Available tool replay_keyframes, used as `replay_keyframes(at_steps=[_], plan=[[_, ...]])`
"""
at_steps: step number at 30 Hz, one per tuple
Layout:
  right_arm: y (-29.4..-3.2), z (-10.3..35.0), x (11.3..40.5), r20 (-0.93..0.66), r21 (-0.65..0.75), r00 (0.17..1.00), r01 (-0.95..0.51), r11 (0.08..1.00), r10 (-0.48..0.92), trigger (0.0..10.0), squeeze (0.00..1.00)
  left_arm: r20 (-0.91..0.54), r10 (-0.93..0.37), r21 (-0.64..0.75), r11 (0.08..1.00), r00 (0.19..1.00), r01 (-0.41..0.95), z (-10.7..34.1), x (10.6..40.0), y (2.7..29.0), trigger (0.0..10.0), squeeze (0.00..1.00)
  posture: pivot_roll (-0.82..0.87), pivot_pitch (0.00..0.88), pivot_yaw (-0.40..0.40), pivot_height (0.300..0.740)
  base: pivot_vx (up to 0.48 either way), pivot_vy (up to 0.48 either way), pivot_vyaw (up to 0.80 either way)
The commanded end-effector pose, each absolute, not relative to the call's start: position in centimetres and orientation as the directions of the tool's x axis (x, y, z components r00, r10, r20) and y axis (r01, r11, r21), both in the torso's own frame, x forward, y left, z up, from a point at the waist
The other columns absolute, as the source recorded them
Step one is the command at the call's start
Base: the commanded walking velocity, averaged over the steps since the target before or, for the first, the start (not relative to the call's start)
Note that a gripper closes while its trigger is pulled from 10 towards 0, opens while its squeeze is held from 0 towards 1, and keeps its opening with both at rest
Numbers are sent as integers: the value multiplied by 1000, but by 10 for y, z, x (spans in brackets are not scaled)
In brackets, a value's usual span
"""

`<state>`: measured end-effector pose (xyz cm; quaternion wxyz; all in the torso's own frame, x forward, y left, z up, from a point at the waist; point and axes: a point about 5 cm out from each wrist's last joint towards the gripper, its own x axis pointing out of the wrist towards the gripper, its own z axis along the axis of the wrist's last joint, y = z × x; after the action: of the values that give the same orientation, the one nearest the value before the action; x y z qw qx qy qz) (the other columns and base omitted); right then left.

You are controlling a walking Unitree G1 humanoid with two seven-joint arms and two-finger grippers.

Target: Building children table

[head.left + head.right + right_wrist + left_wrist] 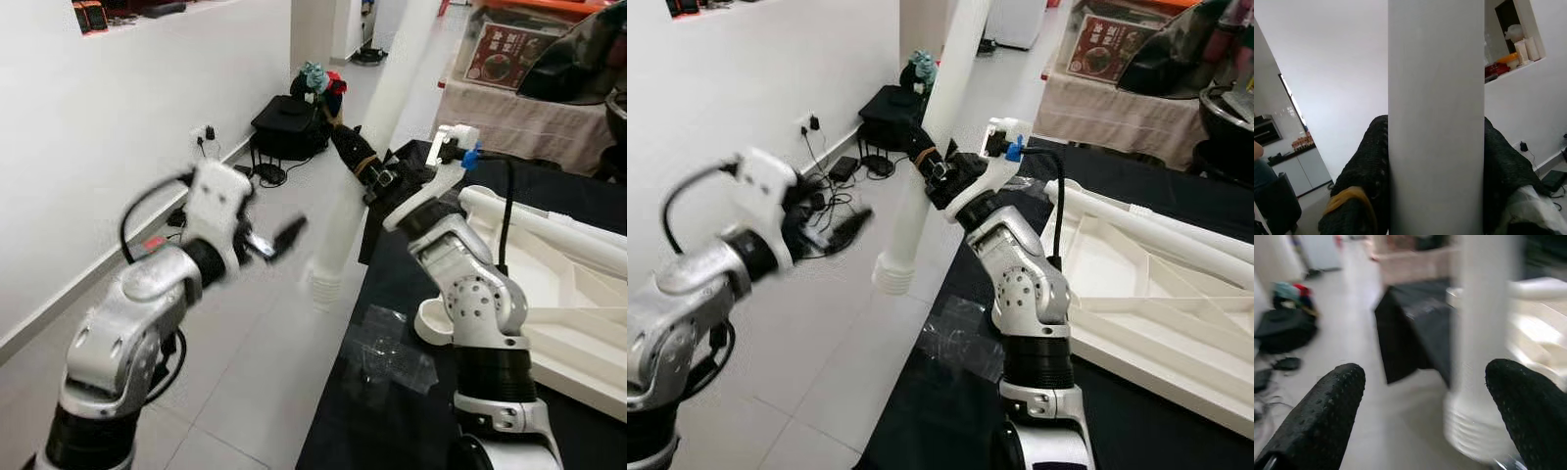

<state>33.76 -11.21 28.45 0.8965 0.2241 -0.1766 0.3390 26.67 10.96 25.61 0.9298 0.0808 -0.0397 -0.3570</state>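
Observation:
A long white table leg [367,147] hangs tilted over the floor beside the black-covered table, its ribbed threaded end [326,287] lowest. My right gripper [355,149] is shut on the leg's middle, and its black fingers [1369,161] clamp the white tube [1436,117] on both sides. My left gripper [279,240] is raised to the left of the leg's lower end, blurred, fingers open. Between those open fingers [1327,406] I see the leg's threaded end [1476,431]. The white upturned tabletop [578,294] lies on the black cloth at the right.
A clear plastic bag [387,348] lies on the black cloth [353,421] near its edge. By the white wall are a power socket with cables [206,137] and a black bag [289,122]. A draped table with boxes [519,108] stands behind.

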Motion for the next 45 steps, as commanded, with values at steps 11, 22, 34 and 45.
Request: replay_keyframes(at_steps=[11, 22, 34, 45], plan=[[-96, 292, 332, 500, 272, 662, -732, 624, 558, 0, 0, -50, -523, 218, 826, 851, 520, 232, 284, 134, 10000, 0, 81, 98, -86, 740, 0, 0, 0], [-95, 297, 329, 515, 254, 653, -735, 629, 555, 0, 0, -48, -658, 177, 734, 751, 655, 239, 276, 126, 10000, 0, 76, 102, -79, 740, 0, 0, 0], [-85, 301, 324, 526, 262, 631, -758, 597, 570, 0, 0, -41, -614, 196, 769, 788, 609, 232, 292, 125, 10000, 0, 70, 106, -81, 740, 0, 0, 0], [-81, 309, 312, 554, 246, 578, -801, 545, 599, 0, 0, -46, -634, 193, 753, 772, 629, 234, 296, 128, 10000, 0, 66, 104, -75, 740, 0, 0, 0]])
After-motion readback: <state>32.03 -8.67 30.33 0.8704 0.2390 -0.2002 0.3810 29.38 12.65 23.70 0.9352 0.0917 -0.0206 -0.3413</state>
